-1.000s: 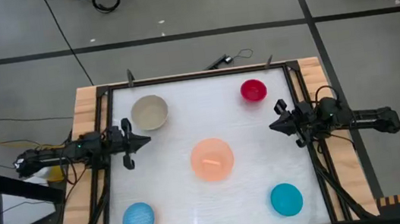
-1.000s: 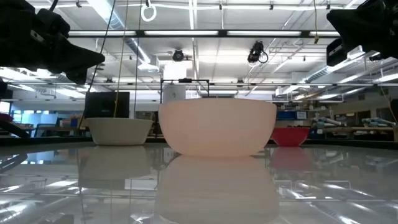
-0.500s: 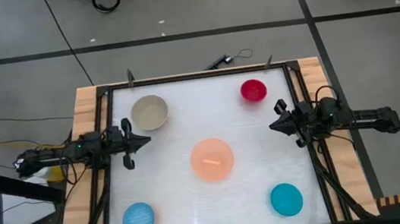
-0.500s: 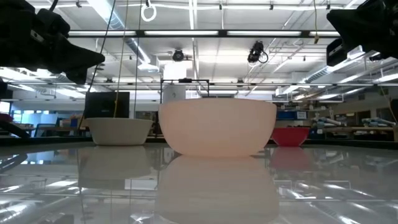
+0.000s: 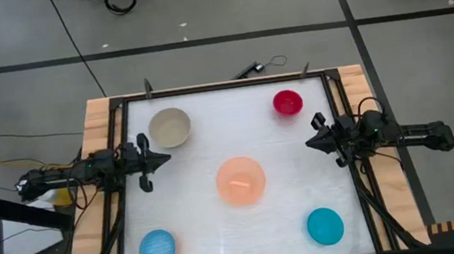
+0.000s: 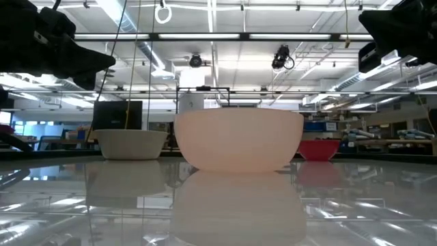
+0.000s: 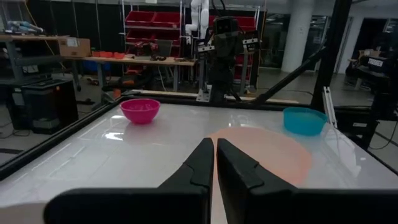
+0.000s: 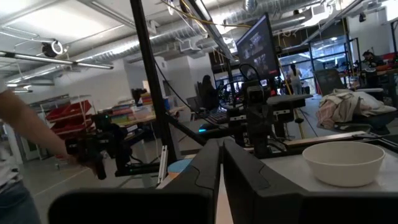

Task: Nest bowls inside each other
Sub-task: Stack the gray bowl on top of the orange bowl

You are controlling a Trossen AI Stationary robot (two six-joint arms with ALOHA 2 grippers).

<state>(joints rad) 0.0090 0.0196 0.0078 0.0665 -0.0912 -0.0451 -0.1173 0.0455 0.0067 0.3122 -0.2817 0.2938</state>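
Note:
Five bowls rest on their bases, apart from one another, on the white table [image 5: 203, 147]. The cream bowl [image 5: 170, 127] is at the far left and the red bowl [image 5: 287, 102] at the far right. The peach bowl [image 5: 241, 181] sits in the middle, the light blue bowl [image 5: 157, 248] near left, the teal bowl [image 5: 325, 226] near right. My left gripper [image 5: 168, 158] hangs shut at the left edge, pointing level at the middle. My right gripper [image 5: 308, 142] hangs shut at the right edge, facing it. Both are above the table and hold nothing.
A black frame [image 5: 222, 85] runs round the table, with wooden strips [image 5: 92, 126] outside it. Free white surface lies between the bowls. In the right wrist view a person's arm [image 8: 25, 124] shows in the room beyond the table.

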